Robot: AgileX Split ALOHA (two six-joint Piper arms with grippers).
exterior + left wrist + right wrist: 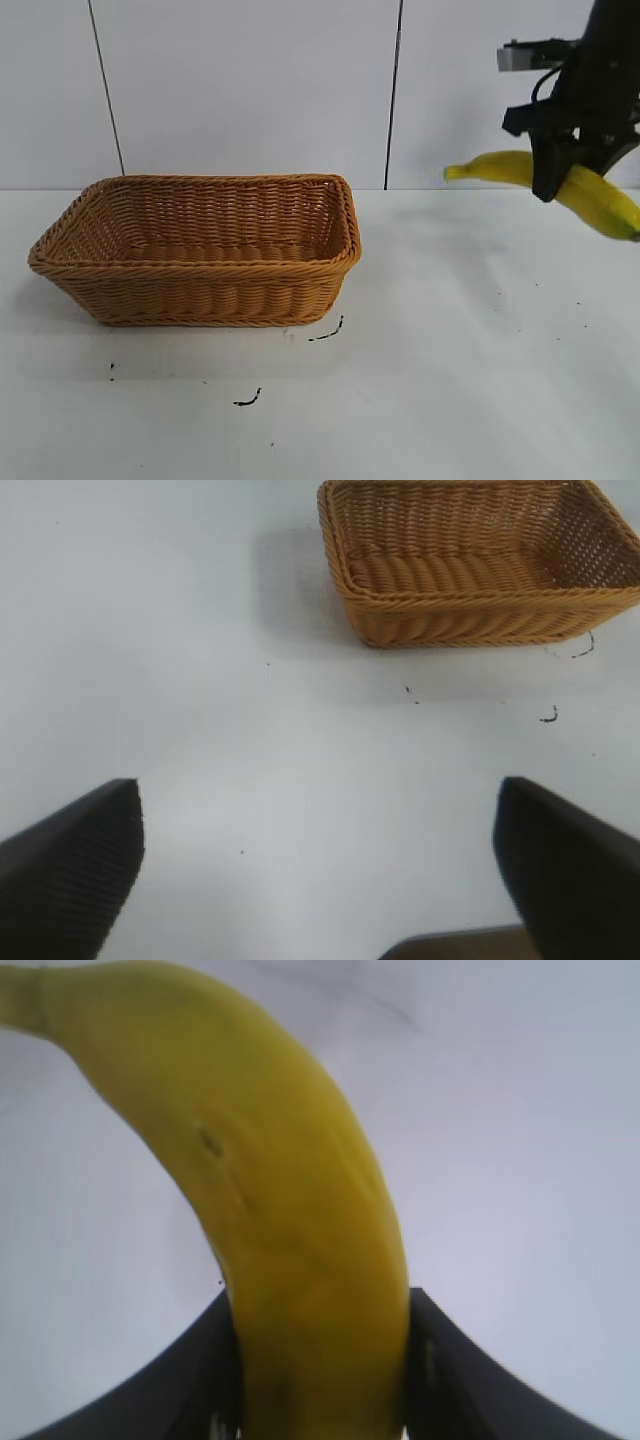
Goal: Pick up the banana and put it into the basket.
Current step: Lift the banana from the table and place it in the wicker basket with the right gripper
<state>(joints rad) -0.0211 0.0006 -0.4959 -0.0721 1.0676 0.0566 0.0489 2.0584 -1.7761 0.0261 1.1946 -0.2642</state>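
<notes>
- The right claw (562, 172), matte black with flat wedge-shaped fingers (450, 1380), is clamped on the banana (600, 197) near its middle, one finger on each side of the fruit.
- It hangs in the air above the counter's right end, pointing down, with the black arm and a small grey block above it.
- The banana is long and gently curved, smooth-skinned and bright yellow, with a few small dark flecks showing in the right wrist view (290, 1230).
- It is clear of the counter, tilted: the greenish stem end sticks out toward the basket side, and the other end slopes down toward the counter's right edge.
- The counter (460, 340) is a flat, plain white surface with a few small black marks near its front.
- The basket (200, 250) sits on the counter's left half, well apart from the banana. It is rectangular, woven of tan-orange wicker in tight horizontal ribs, with sloping sides and a thick braided rim. Nothing lies inside it.
- The left claw (320, 870) stands open, its two dark, finely ribbed fingers (70, 870) spread wide over bare counter, with the basket (470, 570) farther off ahead of it.
</notes>
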